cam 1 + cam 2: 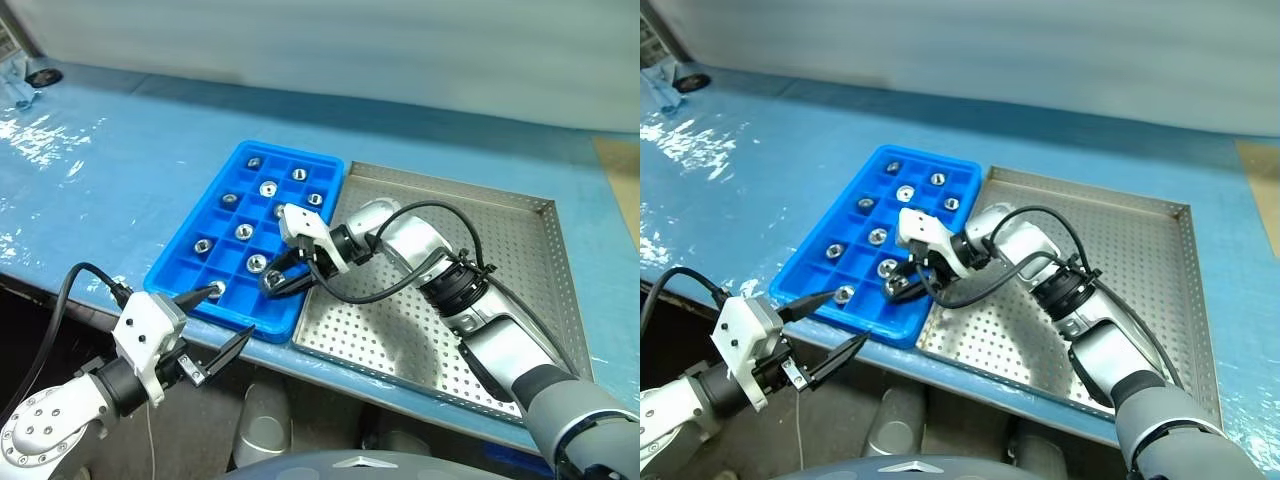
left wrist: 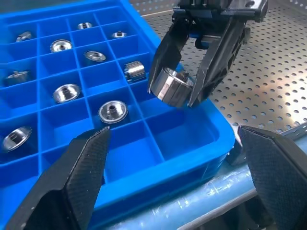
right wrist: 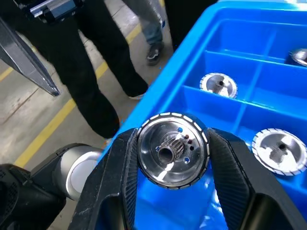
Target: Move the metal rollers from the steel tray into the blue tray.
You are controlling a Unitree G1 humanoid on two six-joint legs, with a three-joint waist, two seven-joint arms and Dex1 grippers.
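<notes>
Because its next stop is an empty cell, the right claw (image 1: 283,276) pinches 1 shiny silver metal roller (image 2: 171,86) over the bright blue compartmented plastic tray (image 1: 172,272) at centre frame; the left claw (image 1: 216,325) hangs spread at lower left, clear of it.

Shiny metal rollers (image 2: 113,111), glossy blue plastic tray (image 1: 180,262), matt perforated steel tray (image 1: 500,250).

No readable text, labels, brand marks or nos. anywhere: nothing legible on the blue tray (image 1: 178,282), steel tray (image 1: 520,250), metal rollers (image 2: 113,111) or either gripper.
</notes>
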